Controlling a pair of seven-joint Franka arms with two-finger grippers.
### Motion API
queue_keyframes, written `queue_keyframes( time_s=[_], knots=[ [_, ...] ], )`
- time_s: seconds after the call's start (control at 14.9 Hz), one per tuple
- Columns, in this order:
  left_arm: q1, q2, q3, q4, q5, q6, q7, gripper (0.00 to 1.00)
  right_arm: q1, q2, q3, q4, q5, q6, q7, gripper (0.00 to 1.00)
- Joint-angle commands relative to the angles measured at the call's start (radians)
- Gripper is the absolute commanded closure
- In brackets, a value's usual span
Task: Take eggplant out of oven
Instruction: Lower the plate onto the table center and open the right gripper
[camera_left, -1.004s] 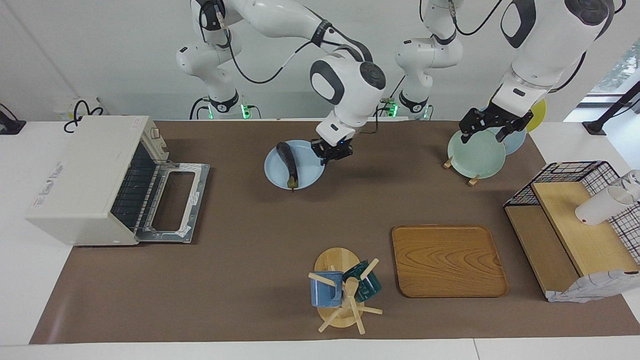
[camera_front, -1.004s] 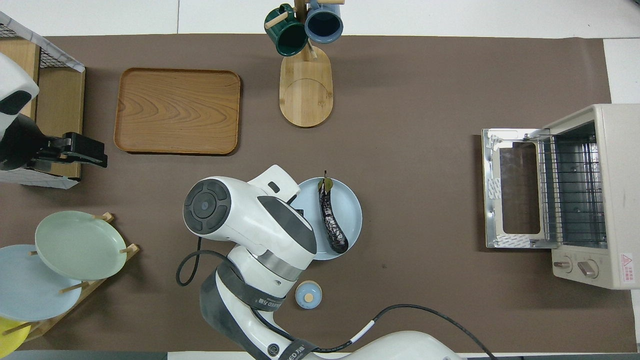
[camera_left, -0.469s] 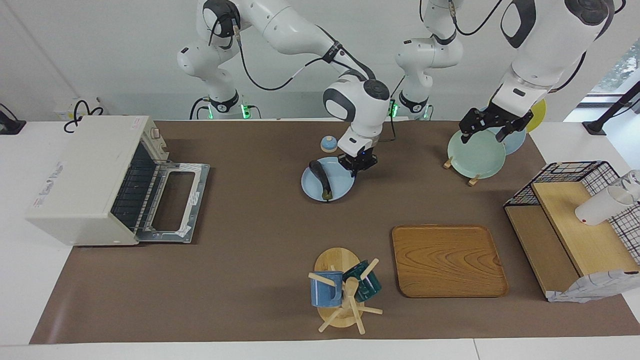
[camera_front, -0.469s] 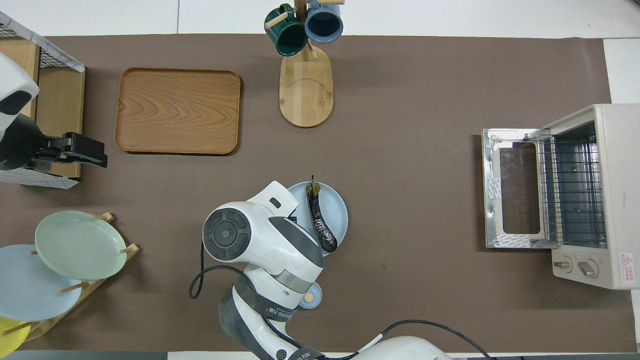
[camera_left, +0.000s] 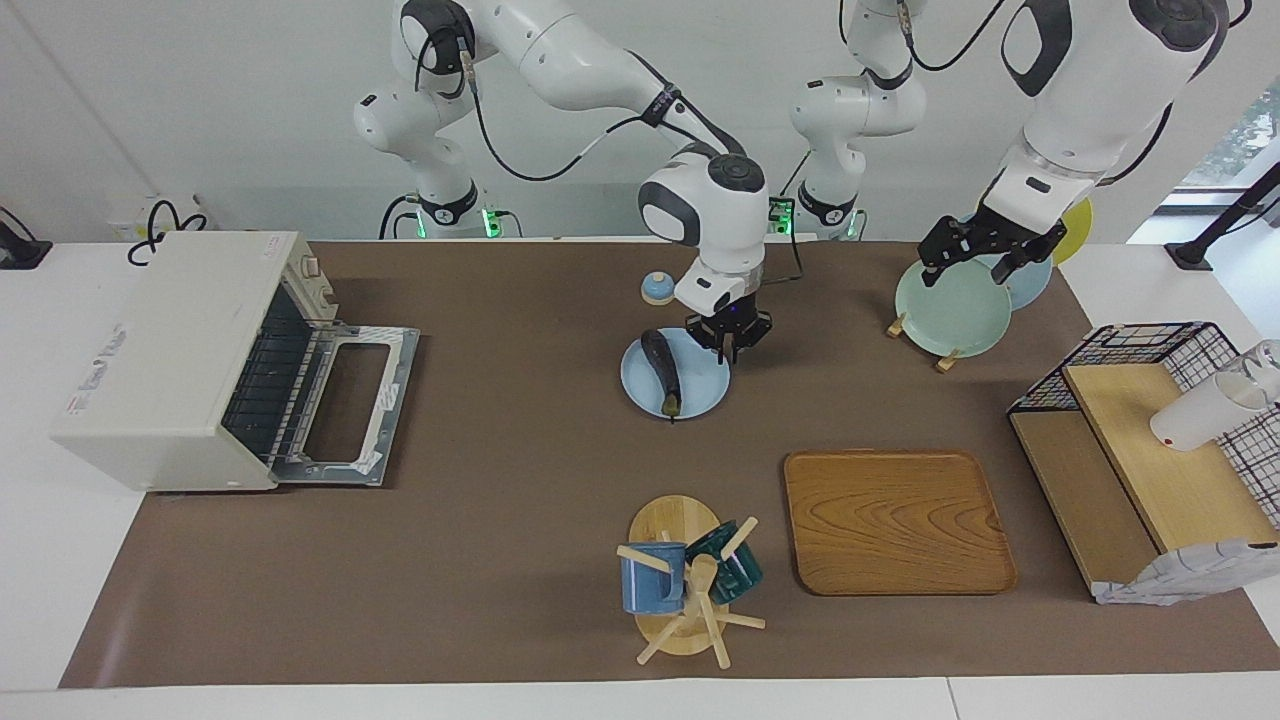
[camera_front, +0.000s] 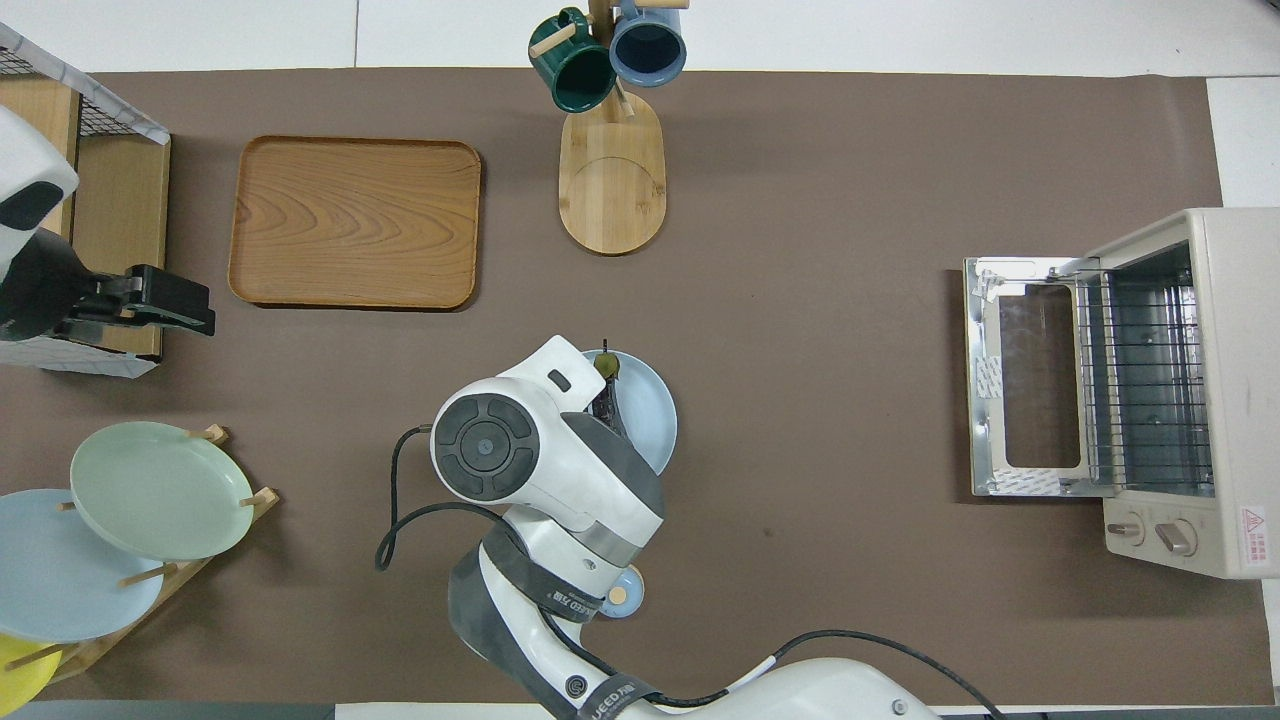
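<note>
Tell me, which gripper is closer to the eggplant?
The right gripper: it is at the rim of the blue plate on which the eggplant lies. The left gripper waits near the plate rack, at the left arm's end of the table.

From overhead, the right arm's white wrist covers most of the slim dark purple eggplant (camera_front: 603, 392) on its pale blue plate (camera_front: 650, 412).

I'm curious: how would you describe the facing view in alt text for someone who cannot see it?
A dark eggplant lies on a light blue plate mid-table, with the right gripper at the plate's rim. The white oven stands empty at the right arm's end, door folded down. The left gripper waits, open, near a rack of plates.
</note>
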Motion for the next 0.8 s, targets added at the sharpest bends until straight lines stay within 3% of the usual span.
queue_keyframes(
  time_s=[0.0,0.13,0.2,0.27,0.33,0.47,0.6,0.74],
  knots=[
    [0.01,-0.022,-0.005,-0.019,0.003,-0.01,0.004,0.0,-0.028,-0.018,0.006,0.014,-0.036,-0.039,-0.093,0.37],
    [0.003,-0.022,-0.007,-0.019,0.003,-0.01,0.004,0.0,-0.076,-0.052,0.003,0.014,-0.04,-0.119,-0.161,0.39],
    [-0.002,-0.022,-0.007,-0.02,0.003,-0.01,0.004,0.0,-0.096,-0.078,0.0,0.002,-0.041,-0.178,-0.219,0.48],
    [-0.004,-0.023,-0.01,-0.028,0.003,-0.01,0.002,0.0,-0.12,-0.111,-0.002,-0.021,-0.062,-0.239,-0.263,0.65],
    [-0.007,-0.031,-0.015,-0.038,0.003,-0.004,0.001,0.0,-0.161,-0.156,0.001,-0.068,-0.082,-0.27,-0.287,0.8],
    [-0.062,-0.028,-0.015,-0.054,0.003,-0.002,-0.024,0.0,-0.25,-0.257,0.001,-0.206,-0.084,-0.269,-0.343,1.0],
    [-0.12,-0.022,-0.016,-0.083,0.002,0.033,-0.12,0.0,-0.347,-0.291,0.0,-0.297,-0.098,-0.266,-0.379,1.0],
    [-0.189,-0.02,-0.018,-0.141,-0.004,0.102,-0.209,0.0,-0.451,-0.319,0.001,-0.41,-0.173,-0.167,-0.393,1.0]
  ],
)
